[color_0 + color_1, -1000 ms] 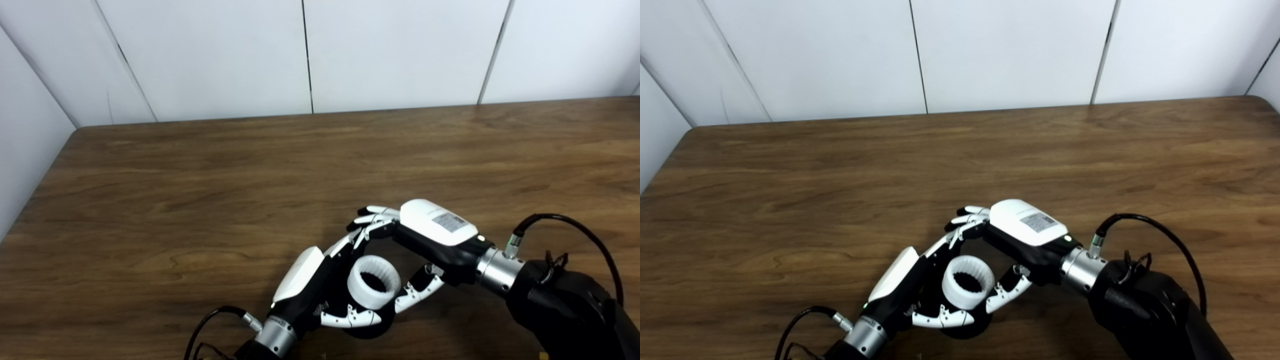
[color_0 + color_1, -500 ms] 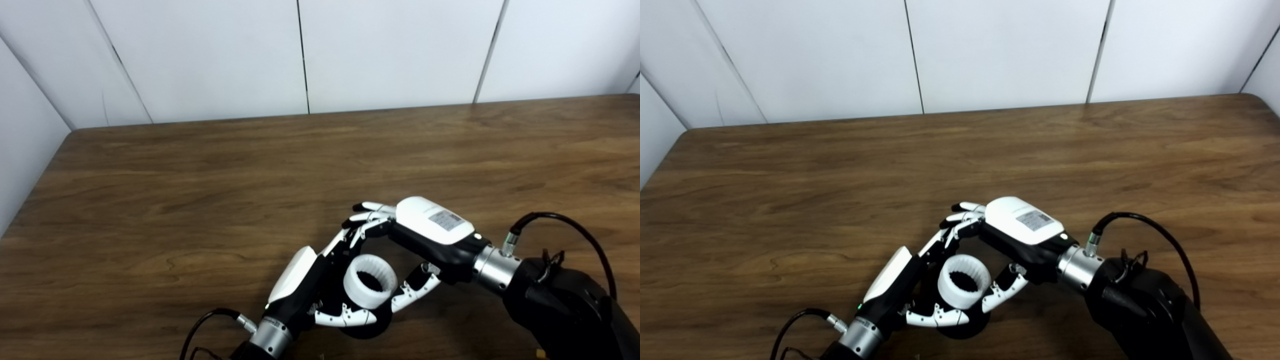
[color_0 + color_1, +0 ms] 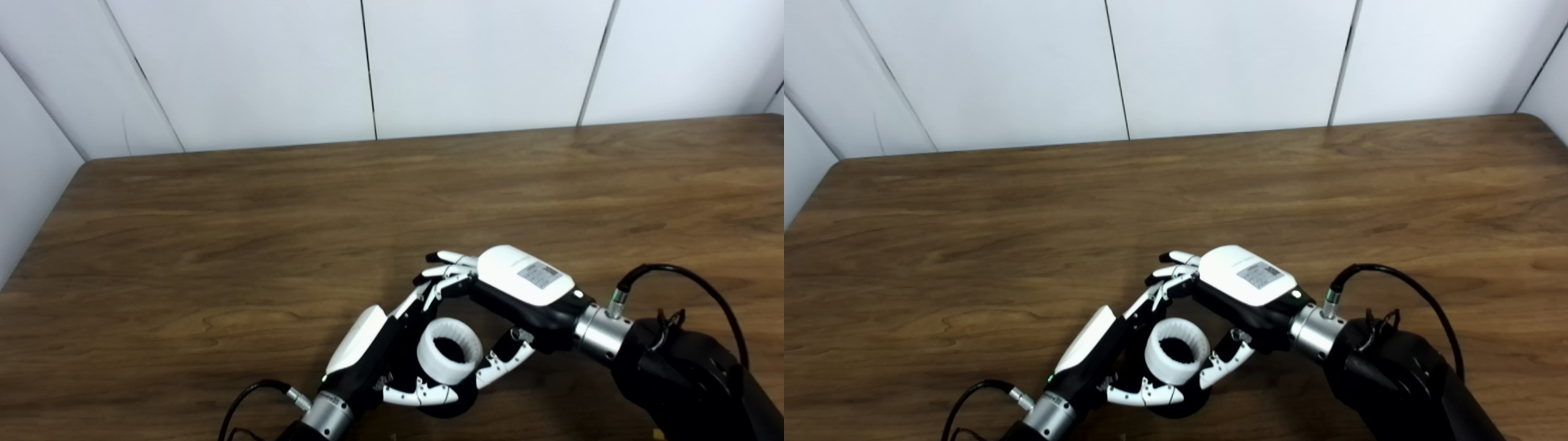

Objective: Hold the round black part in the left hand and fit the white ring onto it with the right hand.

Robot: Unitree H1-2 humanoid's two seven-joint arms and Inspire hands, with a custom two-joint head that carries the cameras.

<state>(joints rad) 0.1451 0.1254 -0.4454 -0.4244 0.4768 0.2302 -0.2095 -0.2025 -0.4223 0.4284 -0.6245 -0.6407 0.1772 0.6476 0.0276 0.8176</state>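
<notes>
White ribbed ring (image 3: 449, 357), black round part (image 3: 456, 405), brown wood-grain table (image 3: 245, 245).

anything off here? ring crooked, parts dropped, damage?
Nothing stands out. The white ring sits on the round black part, held in the left hand; right hand arches over it. No visible damage.

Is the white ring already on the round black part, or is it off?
On, though full seating cannot be told. The white ring sits atop the round black part in the left hand; the right hand reaches around it.
</notes>
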